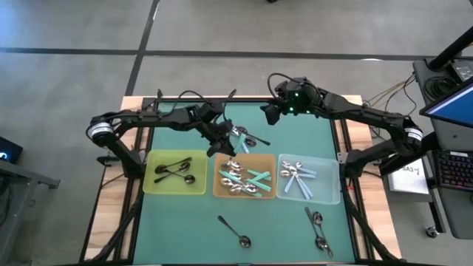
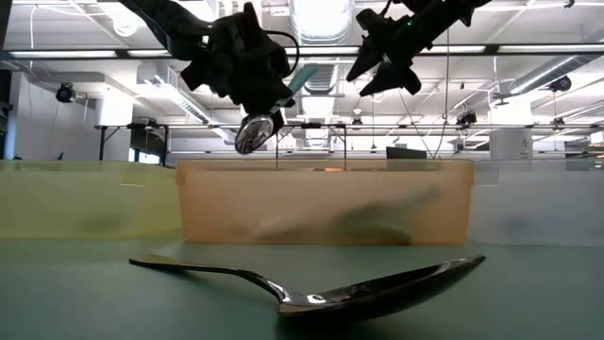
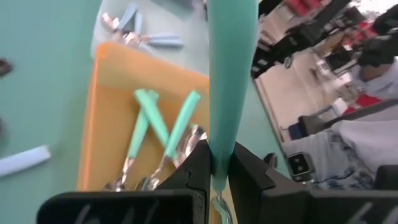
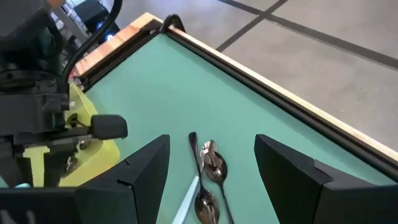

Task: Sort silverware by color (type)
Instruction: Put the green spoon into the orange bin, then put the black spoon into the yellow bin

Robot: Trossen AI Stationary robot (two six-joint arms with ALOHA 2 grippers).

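Note:
My left gripper is shut on a teal-handled spoon above the far edge of the orange tray, which holds teal-handled spoons. Black-handled spoons lie in the yellow tray. Pale blue ones lie in the clear tray. My right gripper hangs open, holding nothing, high above a few loose spoons lying flat on the mat behind the trays. My left gripper pinches the teal handle between its two fingers at the end nearest the metal neck. The fingers lie across the handle and slant downward. The spoon is lifted clear, its silver bowl hanging below the fingers and its handle slanting up.
Loose spoons lie on the green mat in front of the trays: a dark one near the middle and two at the near right. A black frame rims the table's far edge. The room beyond holds desks and lights.

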